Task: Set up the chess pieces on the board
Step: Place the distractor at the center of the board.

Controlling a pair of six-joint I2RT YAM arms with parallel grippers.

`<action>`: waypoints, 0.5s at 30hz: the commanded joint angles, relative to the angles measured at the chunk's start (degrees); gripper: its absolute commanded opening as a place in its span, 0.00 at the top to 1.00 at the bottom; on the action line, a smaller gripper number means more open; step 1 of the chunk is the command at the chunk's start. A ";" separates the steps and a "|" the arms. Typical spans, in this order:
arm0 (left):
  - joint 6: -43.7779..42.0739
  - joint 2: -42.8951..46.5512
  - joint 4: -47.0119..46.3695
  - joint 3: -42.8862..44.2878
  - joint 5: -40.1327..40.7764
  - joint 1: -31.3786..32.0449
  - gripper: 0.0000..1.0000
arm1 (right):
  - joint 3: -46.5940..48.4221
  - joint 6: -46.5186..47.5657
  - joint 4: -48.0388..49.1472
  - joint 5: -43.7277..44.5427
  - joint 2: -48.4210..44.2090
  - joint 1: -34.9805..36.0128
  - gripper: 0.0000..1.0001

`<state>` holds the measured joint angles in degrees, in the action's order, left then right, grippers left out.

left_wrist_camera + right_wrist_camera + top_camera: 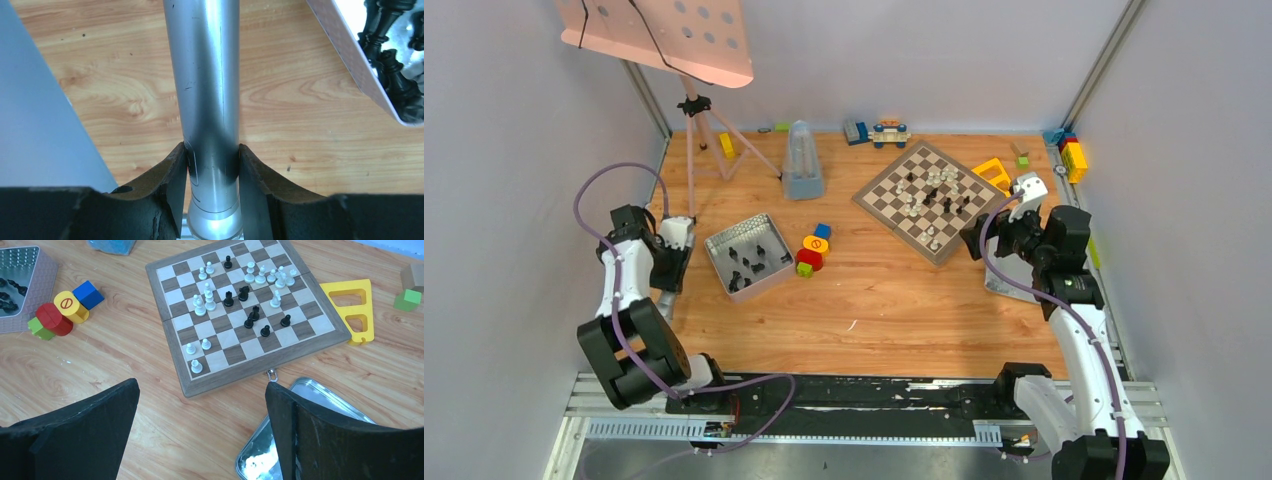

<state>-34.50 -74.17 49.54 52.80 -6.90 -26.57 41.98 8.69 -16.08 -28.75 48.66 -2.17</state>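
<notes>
Your left arm [619, 285] is made of white tubes joined by fat, round black joints. A thin purple cable [577, 205] loops out from it and runs down to its base. Your right arm [1086, 345] looks the same: white tubes, black joints and its own purple cable [990, 255], plus a small white cap near its far end. Your left tool [212, 150] has two thick black fingers [160, 195] with curved inner sides. Their edges look rough and scratched, and one has a small round hole. Your right tool [202, 386] has two wide black fingers [85, 435] with flat, dull faces.
</notes>
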 commanded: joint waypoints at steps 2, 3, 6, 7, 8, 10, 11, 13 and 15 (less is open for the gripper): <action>0.11 -4.15 -9.72 -0.61 -0.40 -0.41 0.80 | 0.17 0.71 0.69 -1.51 -0.09 0.50 0.00; 0.31 -5.57 -10.29 -0.70 -0.18 -0.37 0.79 | 0.15 0.86 0.69 -1.67 0.09 0.62 0.00; 0.60 -8.31 -12.64 -0.75 0.32 -0.42 0.78 | 0.40 1.52 0.25 -3.10 0.94 1.38 0.00; 0.74 -8.69 -12.98 -0.83 0.35 -0.42 0.76 | 0.88 1.70 -0.15 -4.17 1.40 1.76 0.00; 0.83 -9.34 -13.64 -0.84 0.25 -0.42 0.76 | 1.36 2.11 -0.63 -5.63 1.99 3.94 0.00; 1.10 -10.26 -14.07 -0.78 -0.37 -0.42 0.72 | 2.47 2.93 -0.75 -6.62 4.18 7.78 0.00; 1.28 -10.63 -14.11 -0.66 -0.61 -0.42 0.70 | 3.06 3.44 -0.46 -5.76 5.74 10.64 0.00; 1.63 -11.57 -14.02 -0.33 -1.09 -0.42 0.67 | 4.65 5.10 0.58 -0.63 9.90 17.29 0.00; 1.93 -12.06 -13.95 -0.23 -1.19 -0.42 0.63 | 6.71 6.67 2.21 5.56 15.44 23.97 0.00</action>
<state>-33.71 -85.54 37.60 51.68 -6.96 -26.68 43.64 11.29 -16.88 -30.41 56.97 11.88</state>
